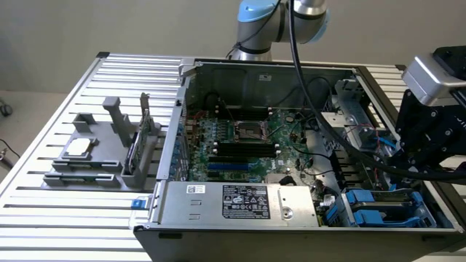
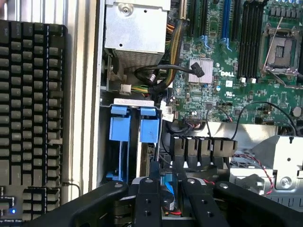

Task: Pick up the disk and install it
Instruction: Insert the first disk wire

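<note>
— While the slatted bench carries the open Dell computer case, what hangs over its drive bay?
— The disk, I think: the jaws are closed partway, near the bay's blue carriers. I'd keep it square to the bay and clear of those cables. Its body and label are hidden behind the jaws.

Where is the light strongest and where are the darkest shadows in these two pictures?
Exterior view: the slatted table is pale and evenly lit, while the computer case is dimmer inside. Wrist view: the power supply catches the brightest sheen on its metal face, the keyboard reads nearly black, and the bay around the blue tabs falls into deep shadow.
</note>
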{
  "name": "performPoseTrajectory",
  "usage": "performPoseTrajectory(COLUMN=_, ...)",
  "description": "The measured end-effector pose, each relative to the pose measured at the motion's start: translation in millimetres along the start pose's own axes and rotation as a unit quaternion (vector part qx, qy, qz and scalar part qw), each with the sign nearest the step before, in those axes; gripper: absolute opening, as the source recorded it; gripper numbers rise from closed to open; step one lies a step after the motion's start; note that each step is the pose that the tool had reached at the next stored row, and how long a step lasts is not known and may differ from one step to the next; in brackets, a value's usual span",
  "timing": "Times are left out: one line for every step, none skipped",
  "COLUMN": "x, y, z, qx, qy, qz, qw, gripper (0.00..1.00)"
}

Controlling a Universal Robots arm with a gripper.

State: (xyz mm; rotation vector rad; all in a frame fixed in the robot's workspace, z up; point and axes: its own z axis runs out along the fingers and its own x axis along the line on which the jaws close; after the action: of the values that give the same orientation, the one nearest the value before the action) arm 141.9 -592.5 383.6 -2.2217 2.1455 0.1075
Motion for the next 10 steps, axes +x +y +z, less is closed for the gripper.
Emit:
performPoseTrajectory(x=0.0, y=0.0, z=-0.1, qx=0.0009, qy=-0.0003, qz=0.005, qw=1.0000, gripper=0.25)
performPoseTrajectory(x=-0.1, y=0.0, z=-0.2, qx=0.0017, qy=-0.0006, qz=0.011, qw=0.9999, gripper=0.25)
performPoseTrajectory(x=-0.1, y=0.0, z=-0.2, qx=0.0025, qy=-0.0009, qz=0.017, qw=0.9999, gripper=0.25)
performPoseTrajectory(x=-0.1, y=0.0, z=-0.3, qx=0.0033, qy=-0.0013, qz=0.022, qw=0.9997, gripper=0.25)
performPoseTrajectory(x=-0.1, y=0.0, z=-0.4, qx=0.0039, qy=-0.0018, qz=0.028, qw=0.9996, gripper=0.25)
performPoseTrajectory(x=-0.1, y=0.0, z=-0.4, qx=0.0046, qy=-0.0024, qz=0.034, qw=0.9994, gripper=0.25)
performPoseTrajectory(x=-0.1, y=0.0, z=-0.3, qx=0.0053, qy=-0.0032, qz=0.041, qw=0.9991, gripper=0.25)
performPoseTrajectory(x=-0.1, y=0.0, z=-0.2, qx=0.0059, qy=-0.0037, qz=0.048, qw=0.9988, gripper=0.25)
performPoseTrajectory(x=-0.1, y=0.0, z=-0.2, qx=0.0065, qy=-0.0041, qz=0.055, qw=0.9984, gripper=0.25)
performPoseTrajectory(x=-0.1, y=0.0, z=-0.2, qx=0.0072, qy=-0.0044, qz=0.063, qw=0.9980, gripper=0.25)
